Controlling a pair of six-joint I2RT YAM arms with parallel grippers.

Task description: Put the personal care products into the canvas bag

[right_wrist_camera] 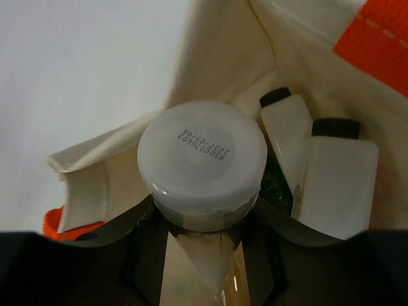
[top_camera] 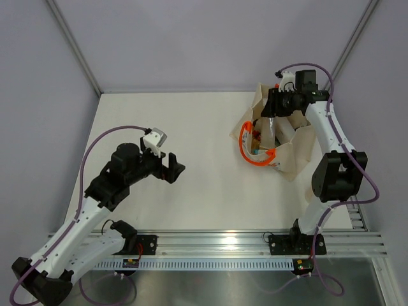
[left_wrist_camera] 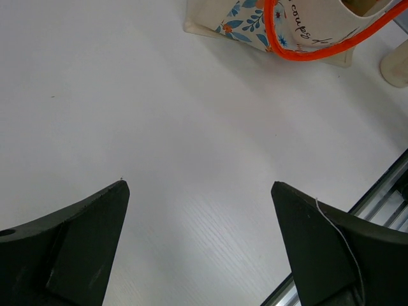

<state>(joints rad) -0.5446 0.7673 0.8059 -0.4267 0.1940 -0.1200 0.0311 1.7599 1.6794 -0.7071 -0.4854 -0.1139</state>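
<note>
Beige canvas bag with orange handles (top_camera: 293, 156), right of centre on white counter (top_camera: 191, 127); right fingers (right_wrist_camera: 146, 261) open around silver tube with frosted cap (right_wrist_camera: 203, 159) at its mouth; left fingers (left_wrist_camera: 76, 255) spread wide, empty

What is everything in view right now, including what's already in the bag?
canvas bag: 1, beige with orange handles and blue-orange print, far right of the table, mouth open
tube: 1, silvery with a pale round cap, over the bag's mouth
white bottles: 2, white with dark caps, inside the bag, side by side
green item: 1, dark green, inside the bag, mostly hidden
table: 1, white, under everything
left gripper: 1, black, open, over bare table left of the bag
right gripper: 1, black, opening around the tube, above the bag
</note>
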